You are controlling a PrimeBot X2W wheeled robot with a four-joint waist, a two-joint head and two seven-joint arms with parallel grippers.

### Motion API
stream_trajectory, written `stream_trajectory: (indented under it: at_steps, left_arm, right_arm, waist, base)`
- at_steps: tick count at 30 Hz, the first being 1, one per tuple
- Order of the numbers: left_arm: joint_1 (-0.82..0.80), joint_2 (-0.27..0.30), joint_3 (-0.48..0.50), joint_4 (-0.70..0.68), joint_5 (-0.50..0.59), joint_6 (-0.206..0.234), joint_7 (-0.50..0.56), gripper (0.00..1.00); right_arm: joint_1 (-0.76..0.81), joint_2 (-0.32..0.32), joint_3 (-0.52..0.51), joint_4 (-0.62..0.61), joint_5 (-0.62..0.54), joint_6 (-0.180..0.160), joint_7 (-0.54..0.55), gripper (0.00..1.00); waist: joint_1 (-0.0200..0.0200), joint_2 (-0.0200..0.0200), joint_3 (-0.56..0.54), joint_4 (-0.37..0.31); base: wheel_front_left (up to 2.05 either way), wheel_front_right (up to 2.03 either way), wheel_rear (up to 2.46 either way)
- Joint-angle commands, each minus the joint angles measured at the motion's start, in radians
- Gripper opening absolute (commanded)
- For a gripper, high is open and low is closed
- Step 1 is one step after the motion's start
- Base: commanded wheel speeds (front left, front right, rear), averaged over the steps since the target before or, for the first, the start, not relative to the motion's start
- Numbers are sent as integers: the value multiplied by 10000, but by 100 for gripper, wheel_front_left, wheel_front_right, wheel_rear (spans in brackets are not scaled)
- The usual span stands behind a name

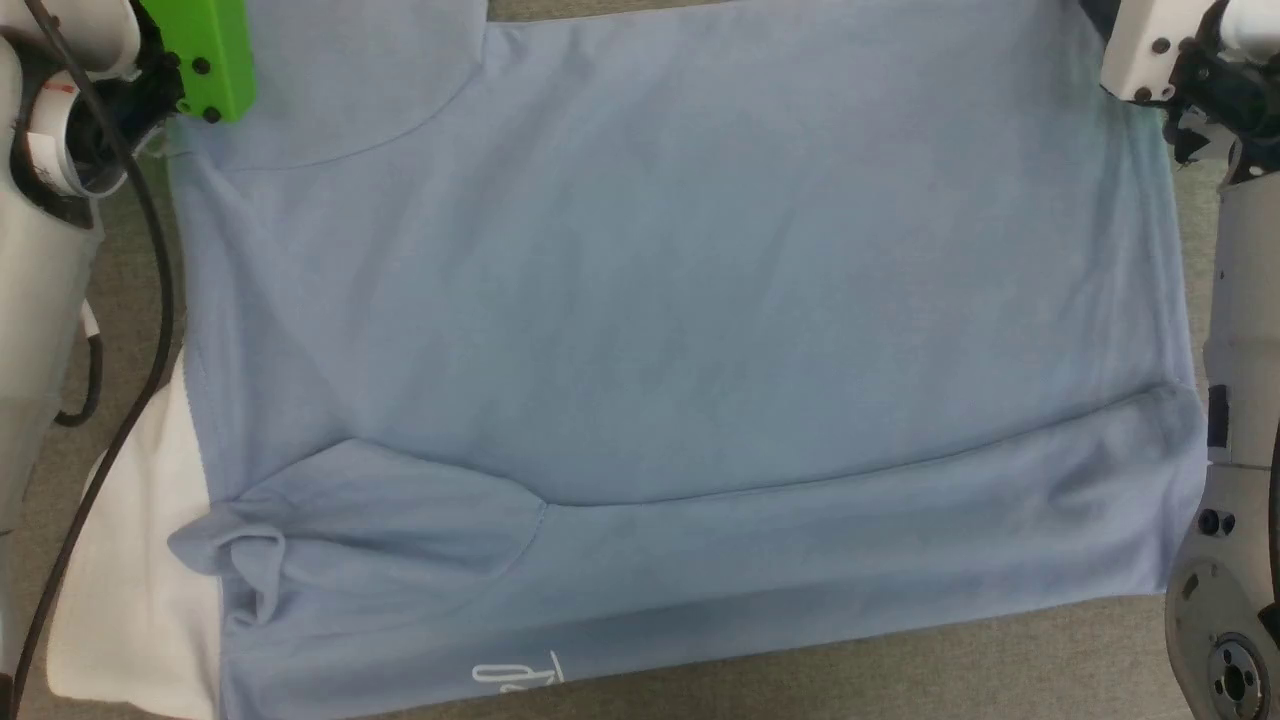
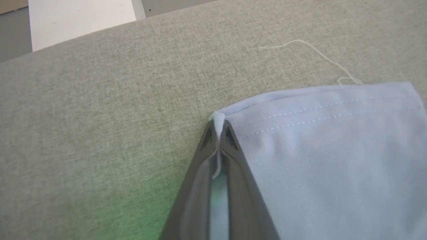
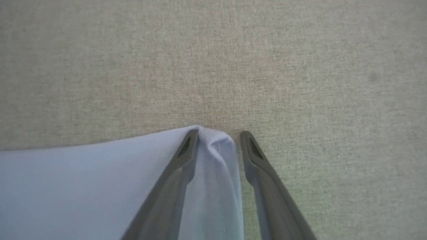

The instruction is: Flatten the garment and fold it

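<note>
The light blue garment (image 1: 660, 300) lies spread across the grey fabric surface in the head view, with one sleeve bunched at its lower left and white script lettering (image 1: 515, 675) at its near edge. In the left wrist view my left gripper (image 2: 218, 128) is shut on a hemmed corner of the garment (image 2: 317, 150). In the right wrist view my right gripper (image 3: 218, 135) stands open, its fingers astride another corner of the garment (image 3: 213, 160). Both gripper tips are hidden in the head view beyond the top corners.
A white cloth (image 1: 130, 560) lies under the garment's left side. A green block (image 1: 205, 55) on my left arm sits at the top left. A loose white thread (image 2: 320, 55) lies on the grey surface (image 2: 100, 116). A white panel (image 2: 80, 16) stands beyond the surface's edge.
</note>
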Motion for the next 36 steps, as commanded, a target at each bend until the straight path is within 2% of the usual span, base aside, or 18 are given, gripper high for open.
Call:
stream_trajectory:
  at_steps: [1, 3, 6, 10, 15, 19, 22, 29, 36]
  left_arm:
    - [345, -10, -208, 321, 28, -62, 44, 0]
    - [390, -63, -206, 384, 37, -150, -242, 0]
    - [501, -55, -175, 369, 222, -352, -1139, 0]
    - [978, -56, 16, 171, 370, -597, -2796, 0]
    - [2361, -17, 246, -544, 285, -777, -4651, 0]
    - [3836, 60, 465, -1435, 82, -591, -5677, 0]
    - [5015, 185, 631, -2137, -82, -349, -6227, 0]
    - [8052, 357, 934, -3664, -915, 293, -6785, 0]
    - [10246, 86, 733, -4357, -1804, 545, -6817, 0]
  right_arm:
    - [255, 98, 26, 291, -93, -15, 321, 0]
    - [385, 105, 13, 172, -159, -15, 460, 0]
    - [675, 5, 122, -203, -162, -15, -15, 0]
    - [1277, -163, 290, -692, 225, -15, -1344, 0]
    - [2585, -653, 875, -1444, 949, -15, -3381, 0]
    - [3883, -1131, 1166, -1919, 1514, -15, -4622, 0]
    - [4786, -1347, 1242, -2226, 1823, -15, -5153, 0]
    - [6663, -1453, 936, -2779, 2284, -15, -5233, 0]
    - [7956, -1758, 923, -2963, 2056, -15, -4422, 0]
  waist:
    - [0, 0, -36, 43]
    - [0, 0, -179, 64]
    - [0, 0, -504, 112]
    - [0, 0, -1138, 226]
    - [0, 0, -2256, 498]
    - [0, 0, -3165, 752]
    - [0, 0, -3756, 922]
    - [0, 0, -4623, 1250]
    - [0, 0, -4875, 1386]
  base:
    - [0, 0, 0]
    - [0, 0, 0]
    - [0, 0, 0]
    - [0, 0, 0]
    - [0, 0, 0]
    - [0, 0, 0]
    - [0, 0, 0]
    - [0, 0, 0]
    - [0, 0, 0]
